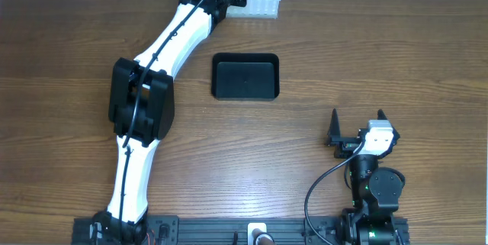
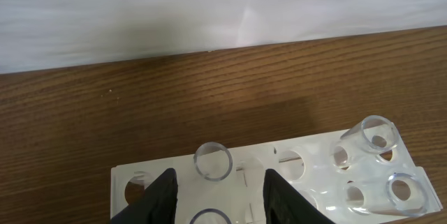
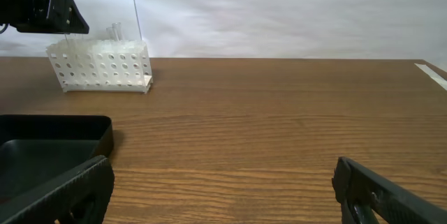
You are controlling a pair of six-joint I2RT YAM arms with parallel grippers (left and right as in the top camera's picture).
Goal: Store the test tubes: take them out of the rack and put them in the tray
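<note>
Top view shows the white test tube rack (image 1: 259,2) at the far edge of the bench (image 1: 396,54), with the black tray (image 1: 245,77) nearer me, apart from it. My left fingers (image 2: 165,197) hang spread over the rack, where clear test tubes (image 2: 212,161) stand upright. My right fingers (image 3: 66,185), also spread, sit well above the bench near their arm's base.

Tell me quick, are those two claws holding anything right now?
Left gripper: open, over the test tube rack, holding nothing.
Right gripper: open, empty.
</note>
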